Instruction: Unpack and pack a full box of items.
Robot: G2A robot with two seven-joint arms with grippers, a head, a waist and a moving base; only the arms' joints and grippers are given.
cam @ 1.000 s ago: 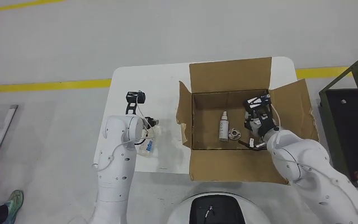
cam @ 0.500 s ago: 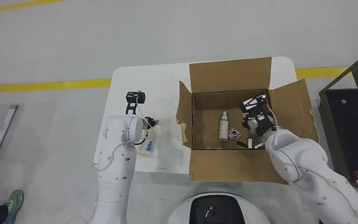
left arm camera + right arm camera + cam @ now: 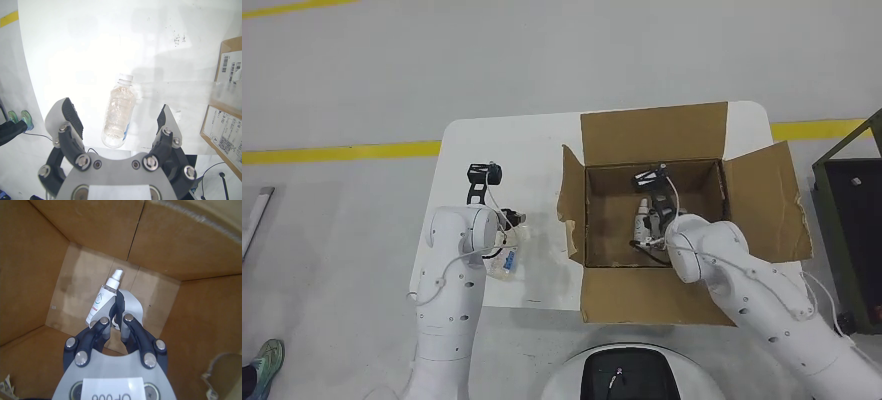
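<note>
1. One left gripper [image 3: 116,105], fingers spread apart, hangs over one clear plastic water bottle [image 3: 117,121], which lies on its side at the near edge of the white table [image 3: 512,150].
2. One brown cardboard box [image 3: 754,186] stands open.
3. Inside it, one right gripper [image 3: 118,298], fingers pressed together, sits just beside one white spray bottle [image 3: 103,298] lying on the floor.

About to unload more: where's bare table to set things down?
Largest bare patch of table: the far strip between the left wrist camera and the box. A narrower strip runs between the bottle and the box. Crowded where the left gripper hangs open over the bottle.
</note>
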